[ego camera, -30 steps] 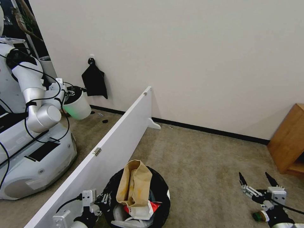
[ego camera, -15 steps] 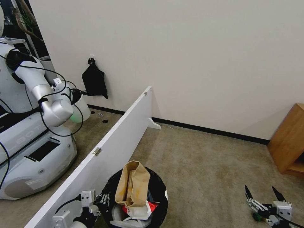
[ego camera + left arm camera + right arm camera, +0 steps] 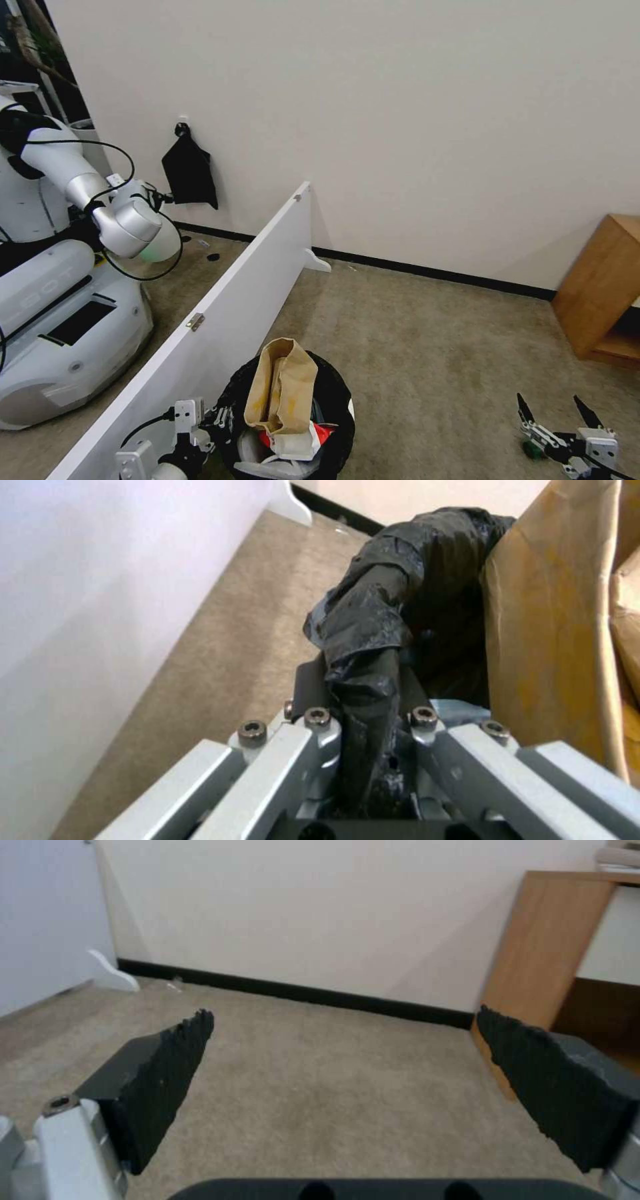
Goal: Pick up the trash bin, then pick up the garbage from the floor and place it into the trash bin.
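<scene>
The round trash bin lined with crinkled black plastic (image 3: pixel 288 427) is held up off the carpet beside the long white partition board (image 3: pixel 220 327), stuffed with a torn brown paper bag (image 3: pixel 280 387). The left gripper (image 3: pixel 217 421) is clenched on the bin's bag-wrapped rim — thin, slippery film, so the stiff rim beneath is probably the surer hold. Well right of the bin, the right gripper (image 3: pixel 559 417) hangs released over a small green-capped bottle (image 3: pixel 530 449) — likely light and apt to roll.

The left gripper (image 3: pixel 363 690) has pale grey metal finger links fastened with dark hex-socket screws, ending in black pads, and in the head view a white boxy wrist block with a black cable looping off it. The right gripper (image 3: pixel 559 412) carries two pointed black fingers (image 3: pixel 525 408) on silver linkages and a white housing. Up close, its pads (image 3: pixel 167 1075) are dark, wedge-shaped and serrated along the inner edge.
</scene>
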